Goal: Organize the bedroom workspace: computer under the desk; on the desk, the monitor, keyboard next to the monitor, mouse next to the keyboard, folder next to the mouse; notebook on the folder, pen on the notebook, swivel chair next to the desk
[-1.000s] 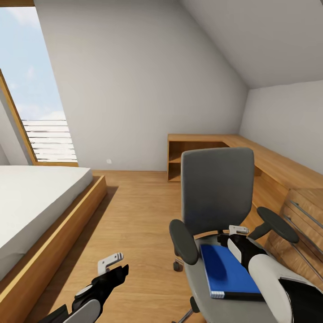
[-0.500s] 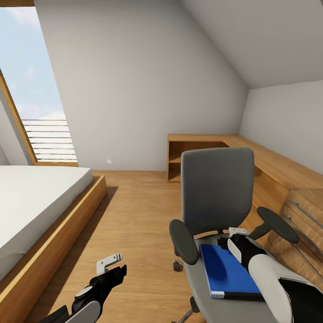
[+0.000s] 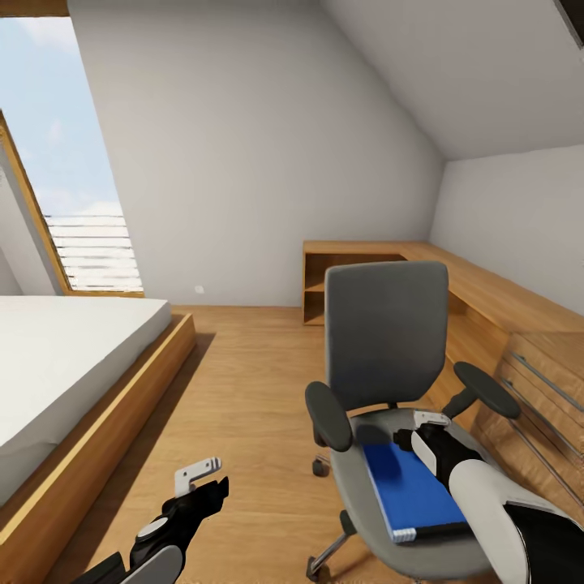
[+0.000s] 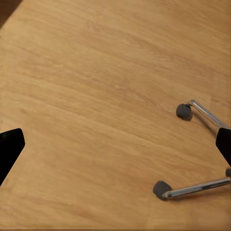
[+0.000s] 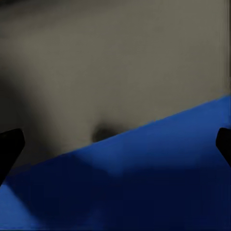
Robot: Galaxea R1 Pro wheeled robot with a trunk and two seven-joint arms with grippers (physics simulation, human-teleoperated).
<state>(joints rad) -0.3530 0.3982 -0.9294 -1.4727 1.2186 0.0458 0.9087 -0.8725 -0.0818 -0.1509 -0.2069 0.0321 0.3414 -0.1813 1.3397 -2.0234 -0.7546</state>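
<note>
Head cam: swivel chair (image 3: 388,341) sits on the oak floor (image 3: 243,389) in front of me, back upright, seat toward me. Folder (image 3: 412,491) lies flat on the seat, toward the seat's right side, white edge at the seat's front edge.

R tool (image 3: 428,422) hangs over the folder's far end, near the seat's rear, next to the right armrest (image 3: 487,390). R wrist cam: fingers spread wide, dark tips at both frame edges (image 5: 10,147), blue folder (image 5: 144,183) and grey seat (image 5: 115,62) between them, nothing pinched. Can't tell if it's touching the folder.

L tool (image 3: 199,480) low over bare floor, left of the chair. L wrist cam: fingers spread (image 4: 9,149), nothing held, chrome chair legs w/ casters (image 4: 184,111) below on the planks.

Bed (image 3: 65,365) on the left, oak dresser (image 3: 535,389) w/ bar handles on the right, window (image 3: 57,162) far left.
</note>
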